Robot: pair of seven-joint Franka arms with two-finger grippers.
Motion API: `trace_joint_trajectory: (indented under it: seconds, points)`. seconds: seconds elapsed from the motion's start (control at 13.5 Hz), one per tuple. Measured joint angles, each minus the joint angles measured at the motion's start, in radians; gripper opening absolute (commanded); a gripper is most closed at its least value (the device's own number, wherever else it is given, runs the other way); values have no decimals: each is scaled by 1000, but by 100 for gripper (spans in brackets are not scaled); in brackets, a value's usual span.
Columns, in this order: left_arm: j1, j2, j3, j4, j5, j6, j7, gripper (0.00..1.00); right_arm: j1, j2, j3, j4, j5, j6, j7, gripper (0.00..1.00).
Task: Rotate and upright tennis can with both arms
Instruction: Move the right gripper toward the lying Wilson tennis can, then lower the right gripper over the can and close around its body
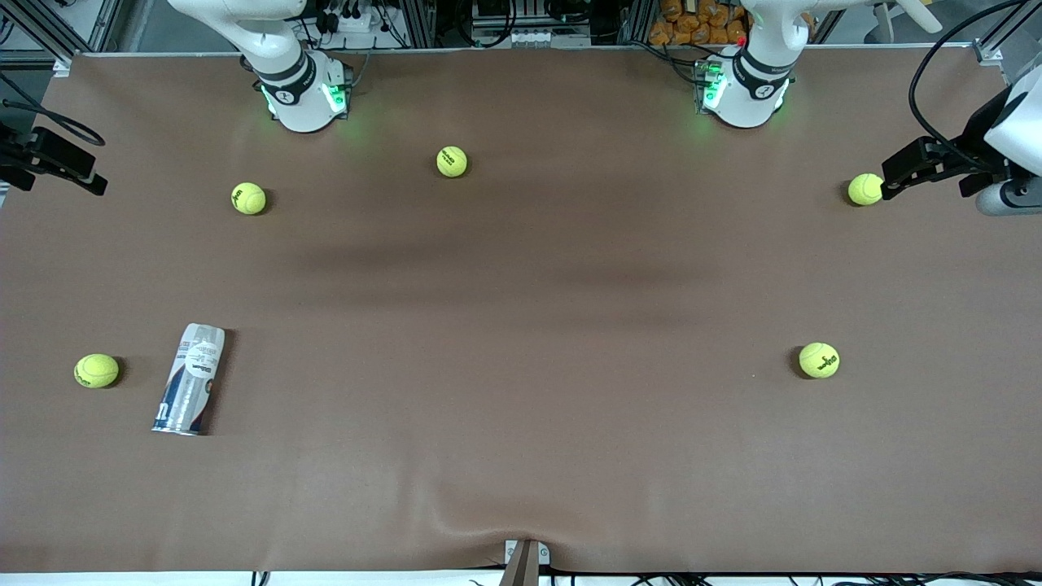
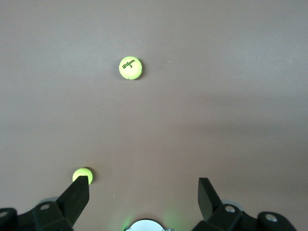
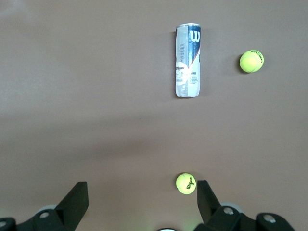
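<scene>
— While both my arms wait pulled back to the ends of the surface [image 1: 521, 268], what lies on it, biggest first?

— The brown surface itself spans the whole front view. My left arm [image 1: 1013, 122] hangs at its own end, my right arm [image 1: 260, 41] at the other, both up in the air.

— And the can?

— The can [image 1: 189, 378] lies flat on its side toward my right arm's end, near the front camera, its length running roughly toward that camera. My right wrist view shows it too [image 3: 187, 60], the blue label with the W at one end. Nothing touches it.

— Your pincers?

— My left pincer [image 2: 143, 188] has its fingers wide apart and empty, over a ball [image 1: 864, 189] at my left arm's end. My right pincer [image 3: 143, 195] is likewise spread and empty, over a ball.

— The smaller things?

— Tennis balls, scattered and well apart. One ball [image 1: 96, 370] sits just beside the can, a little in from the surface's edge. Another [image 1: 248, 198] and another [image 1: 452, 161] lie near my right arm's base. One more [image 1: 818, 360] lies toward my left arm's end, nearer the front camera.
</scene>
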Motion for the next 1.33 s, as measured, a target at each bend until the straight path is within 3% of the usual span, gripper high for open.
trace_joint_trajectory:
  seconds: [0.37,1.33]
  points:
    - [0,0,-4,2,0,-1,0,100,-17,94,-5,-46,-1,40,-7,100]
    - [-6,14,-27,0,0,-3,0,100,-124,506,-13,-97,-1,539,-174,100]
